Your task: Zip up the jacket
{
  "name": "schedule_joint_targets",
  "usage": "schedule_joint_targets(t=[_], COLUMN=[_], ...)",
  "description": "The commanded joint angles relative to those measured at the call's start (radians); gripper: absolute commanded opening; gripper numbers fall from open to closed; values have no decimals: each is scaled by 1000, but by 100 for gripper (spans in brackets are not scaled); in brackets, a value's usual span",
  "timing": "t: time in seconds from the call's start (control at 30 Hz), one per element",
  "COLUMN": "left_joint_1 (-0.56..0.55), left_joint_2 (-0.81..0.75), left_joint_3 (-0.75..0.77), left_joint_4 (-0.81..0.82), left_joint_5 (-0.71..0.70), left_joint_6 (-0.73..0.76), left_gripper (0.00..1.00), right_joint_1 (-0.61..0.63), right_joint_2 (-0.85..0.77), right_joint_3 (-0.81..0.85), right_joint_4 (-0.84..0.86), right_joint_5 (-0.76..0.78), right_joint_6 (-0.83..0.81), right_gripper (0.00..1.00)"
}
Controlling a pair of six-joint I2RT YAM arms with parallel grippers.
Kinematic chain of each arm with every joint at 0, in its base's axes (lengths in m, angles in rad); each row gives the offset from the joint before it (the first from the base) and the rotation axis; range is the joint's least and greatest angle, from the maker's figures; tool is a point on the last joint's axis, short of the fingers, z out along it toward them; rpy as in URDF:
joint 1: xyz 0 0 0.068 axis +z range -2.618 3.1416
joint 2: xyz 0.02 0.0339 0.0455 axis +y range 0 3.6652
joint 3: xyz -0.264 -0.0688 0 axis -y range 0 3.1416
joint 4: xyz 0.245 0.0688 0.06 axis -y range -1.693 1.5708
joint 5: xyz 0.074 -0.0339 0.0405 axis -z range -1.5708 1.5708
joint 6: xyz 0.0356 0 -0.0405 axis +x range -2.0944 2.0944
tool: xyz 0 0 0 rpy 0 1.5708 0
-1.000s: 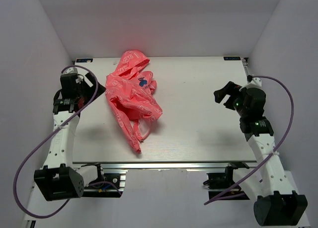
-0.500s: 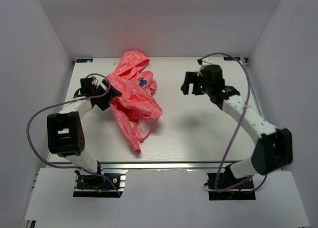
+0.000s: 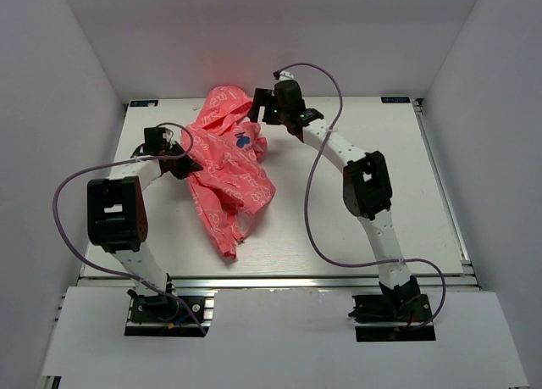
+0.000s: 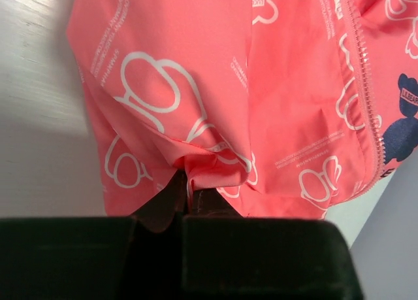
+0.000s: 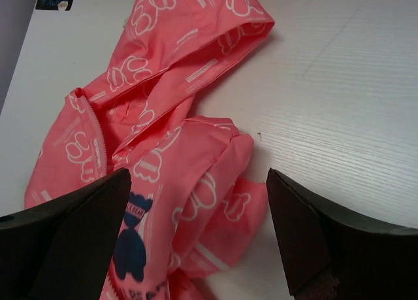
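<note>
The jacket (image 3: 227,173) lies crumpled on the left half of the table (image 3: 364,202), bunched into a heap rather than spread flat. Its hood (image 3: 227,101) points toward the far edge. A narrow trailing end (image 3: 229,241) reaches toward the near edge. The fabric is coral pink with a white print all over. A dark blue emblem (image 3: 243,140) faces up near the top of the heap. In the left wrist view a line of zipper teeth (image 4: 359,84) runs down a fabric edge beside that emblem. Whether the two front halves are joined anywhere cannot be told.

The left gripper (image 3: 175,162) sits low at the jacket's left border. Its jaws are pressed together and pinch a small fold of the pink fabric, seen bunched at the fingertips (image 4: 171,199) in the wrist view. The left arm bends back on itself along the left side of the table.

The right gripper (image 3: 258,107) reaches across to the far side, just beside the hood and above the jacket's upper right part. Its jaws are spread wide and grip nothing. In the right wrist view the two dark fingers (image 5: 72,238) frame the emblem and the folds around it. Whether they touch the cloth cannot be told.

Purple cables (image 3: 312,194) loop from both arms. Plain white walls (image 3: 51,75) surround the table.
</note>
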Motion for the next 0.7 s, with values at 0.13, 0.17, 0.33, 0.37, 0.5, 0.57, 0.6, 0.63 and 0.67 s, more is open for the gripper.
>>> schedule_joint_targets(t=[0.13, 0.17, 0.33, 0.37, 0.5, 0.57, 0.6, 0.63, 0.67], left_joint_1=[-1, -1, -1, -1, -4, -25, -42, -66, -149], left_joint_2=[19, 17, -1, -7, -39, -64, -76, -90, -125], left_joint_3=[93, 99, 194, 258, 423, 523, 556, 585, 614], left_joint_4=[-108, -117, -186, -200, -259, -275, -289, -296, -306], left_joint_5=[-85, -94, -159, -170, -164, -115, -107, -110, -128], left_joint_6=[90, 108, 164, 197, 277, 328, 348, 393, 417], left_gripper=[0, 0, 0, 0, 0, 0, 0, 0, 0], right_joint_1=[5, 8, 9, 9, -6, -20, -21, -21, -20], right_joint_2=[227, 238, 181, 147, -139, -242, -343, -398, -448], right_joint_3=[151, 155, 166, 137, 4, -71, -96, -122, -153], right_joint_4=[79, 105, 133, 140, 189, 196, 196, 197, 199], right_joint_5=[-150, -173, -181, -149, 105, 168, 225, 251, 268], right_joint_6=[176, 179, 112, 72, -130, -183, -210, -273, -293], right_gripper=[84, 73, 0, 0, 0, 0, 0, 0, 0])
